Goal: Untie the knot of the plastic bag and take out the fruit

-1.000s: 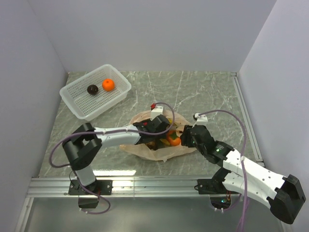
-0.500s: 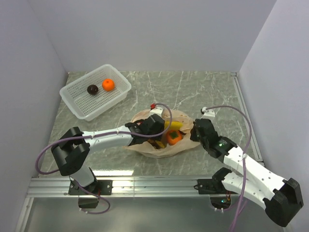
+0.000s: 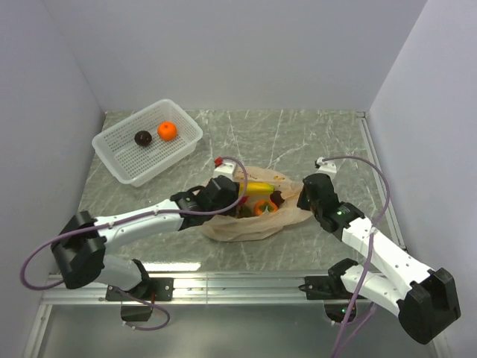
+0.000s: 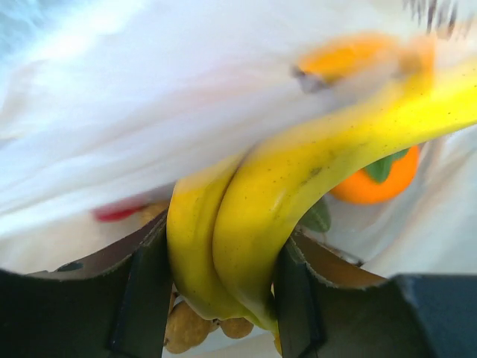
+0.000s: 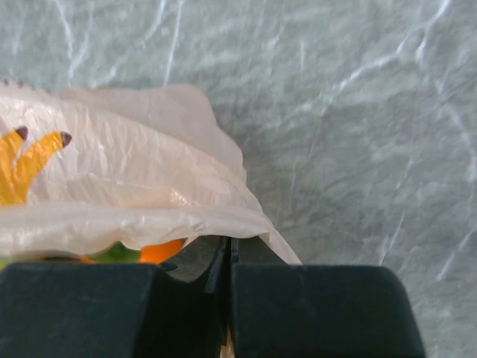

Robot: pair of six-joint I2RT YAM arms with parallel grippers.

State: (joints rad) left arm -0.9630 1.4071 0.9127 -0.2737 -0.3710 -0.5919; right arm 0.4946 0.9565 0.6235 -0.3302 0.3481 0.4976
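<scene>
The peach plastic bag (image 3: 246,226) lies open in the middle of the table; its knot is out of view. My left gripper (image 3: 237,197) reaches in from the left and is shut on the yellow bananas (image 4: 246,216), one finger on each side. In the left wrist view, small brown balls (image 4: 186,328) hang below them and an orange persimmon (image 4: 373,183) sits behind. My right gripper (image 5: 231,250) is shut on the bag's right edge (image 5: 134,186), with printed banana tips (image 5: 30,160) showing on the plastic.
A white mesh basket (image 3: 119,153) stands at the back left with a tangerine (image 3: 167,131) and a dark brown fruit (image 3: 142,138) in it. Walls close in on the left, right and back.
My right gripper has moved to the bag's right edge and shut on it. My left arm has drawn back leftward with the bananas, and the bag has spread open.
</scene>
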